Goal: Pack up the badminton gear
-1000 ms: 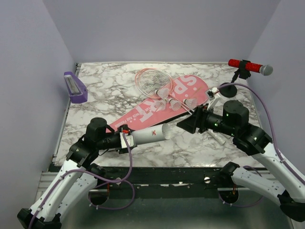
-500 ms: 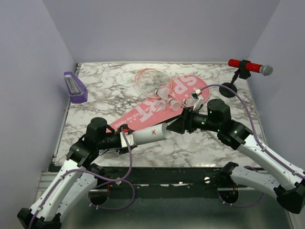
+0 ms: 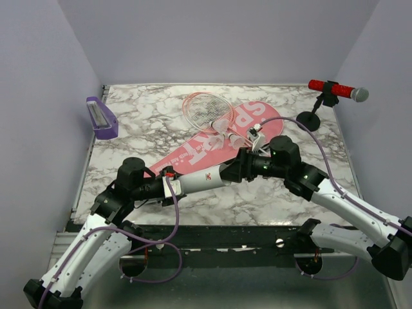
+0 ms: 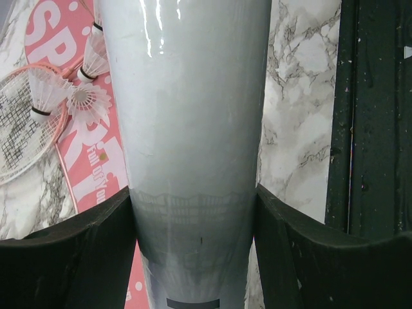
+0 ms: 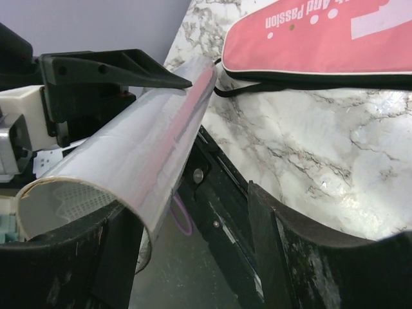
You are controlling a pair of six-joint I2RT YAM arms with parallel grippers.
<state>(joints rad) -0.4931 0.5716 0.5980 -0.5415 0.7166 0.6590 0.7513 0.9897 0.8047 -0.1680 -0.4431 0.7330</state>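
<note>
Jaws on my left arm (image 3: 132, 177) are clamped on the white tube (image 3: 205, 179). They squeeze it from both sides near one end. The tube is up off the table (image 3: 148, 116) and lies almost flat. Its open mouth sticks out well past the tips of the left jaws and points at my right arm (image 3: 302, 177).

My right jaws are wide apart and hold nothing. The mouth of the tube is right at them, beside one finger, and it is not pinched between the two. Through the right wrist camera I see something white and lacy inside the mouth. I cannot tell what it is.

The long pink bag (image 3: 212, 147) with white SPORT letters lies flat on the table, just past both pairs of jaws on the far side. Four white shuttlecocks (image 3: 235, 138) lie close behind the right jaws, where the bag and the pink racket (image 3: 203, 106) meet. The round head of the racket is at the edge of the bag, farther from the jaws.

A red microphone (image 3: 331, 89) on a black stand is far off to the right of the right jaws. A small purple tray (image 3: 102, 119) stands far off to the left of the left jaws.
</note>
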